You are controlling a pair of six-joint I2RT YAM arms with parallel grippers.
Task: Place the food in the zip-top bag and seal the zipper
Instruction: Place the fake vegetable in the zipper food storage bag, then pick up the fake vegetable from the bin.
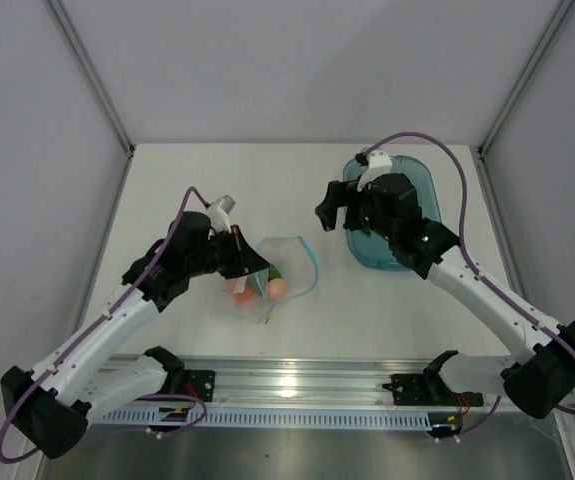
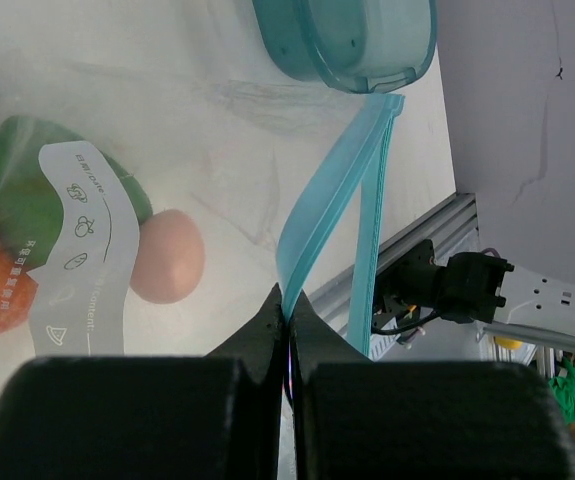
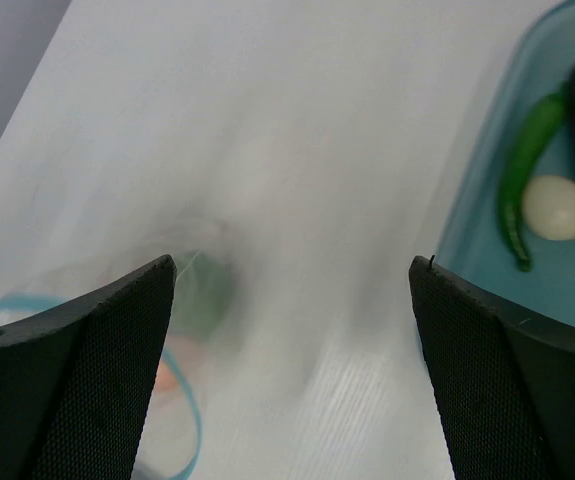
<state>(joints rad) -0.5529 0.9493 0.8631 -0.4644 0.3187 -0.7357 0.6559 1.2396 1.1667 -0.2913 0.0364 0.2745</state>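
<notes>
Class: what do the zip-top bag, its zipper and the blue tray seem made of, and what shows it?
The zip-top bag looks like thin clear plastic film, glossy: it crinkles and the food shows through. The zipper seems flexible light blue plastic: it bends like ribbon. The tray is probably rigid translucent teal plastic, smooth, with a rounded rim.

Clear crinkly plastic zip-top bag (image 1: pixel 272 285); translucent glossy blue plastic tray (image 1: pixel 419 180); matt white table (image 1: pixel 267 180).

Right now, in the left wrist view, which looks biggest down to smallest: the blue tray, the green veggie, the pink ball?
1. blue tray, biggest, even though the picture's edge cuts it off.
2. green veggie, partly behind a white label.
3. pink ball, clearly smallest.
</notes>
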